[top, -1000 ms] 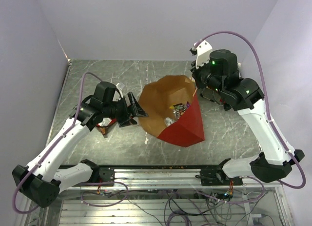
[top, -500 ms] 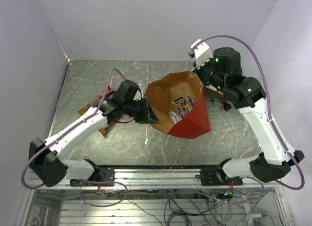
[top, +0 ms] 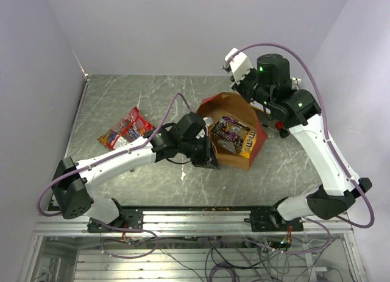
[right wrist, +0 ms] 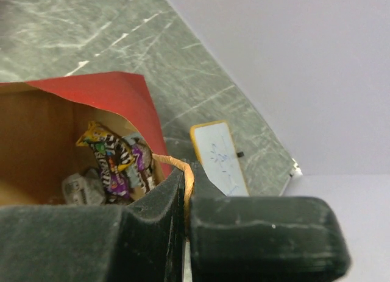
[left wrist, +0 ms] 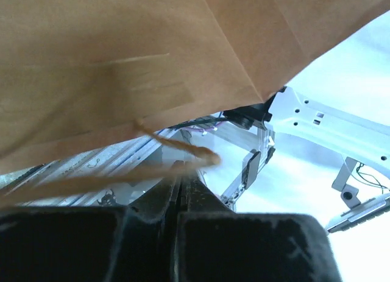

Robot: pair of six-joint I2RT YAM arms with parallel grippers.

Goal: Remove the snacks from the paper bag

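Kraft-paper cord is all that the left pincer (top: 207, 159) has: at the near edge of the paper bag (top: 222, 105) its jaws are clenched on a thin loop handle (left wrist: 177, 149), with the brown wall hanging just above them. The bag lies tipped, mouth up toward the overhead camera. Most of the snacks (top: 234, 137) sit inside it in a loose pile, purple, yellow-orange and silver wrappers among them. Beyond them the right pincer (right wrist: 184, 184) is likewise clamped, on the far handle (right wrist: 173, 165).

The weak point, as I judge it, is those two cords. If the arms pull apart or lift unevenly, a handle could tear from the paper or slip through the jaws, and the bag would drop or fold over its contents. Tipping it too steeply could send the pile sliding out at once, some onto the white-and-tan board (right wrist: 218, 155) near the bag or toward the bench (top: 122, 93) edge. Far left, two red packets (top: 125, 130) lie out on the bench, well apart from the bag.
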